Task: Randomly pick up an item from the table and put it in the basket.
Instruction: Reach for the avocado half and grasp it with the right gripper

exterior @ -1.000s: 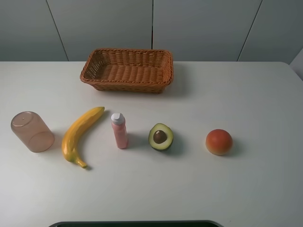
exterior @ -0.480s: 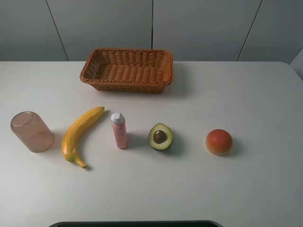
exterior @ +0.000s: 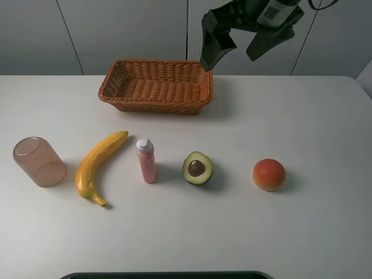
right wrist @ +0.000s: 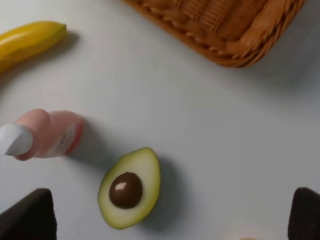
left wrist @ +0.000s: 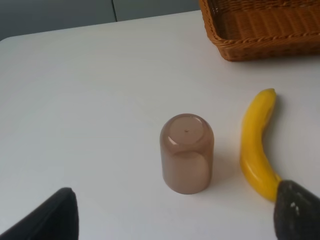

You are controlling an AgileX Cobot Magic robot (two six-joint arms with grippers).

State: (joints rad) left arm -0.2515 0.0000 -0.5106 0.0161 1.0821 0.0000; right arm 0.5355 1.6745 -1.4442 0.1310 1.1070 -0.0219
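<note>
Right gripper [exterior: 228, 58] hovers high near the basket [exterior: 157, 105], jaws spread.

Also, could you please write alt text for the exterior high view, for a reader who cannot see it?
The right gripper, open, hangs at the top of the picture by the right end of an empty wicker basket on a white table. In front sit, left to right, an upside-down cup, banana, pink bottle, halved avocado and orange-red fruit.
</note>
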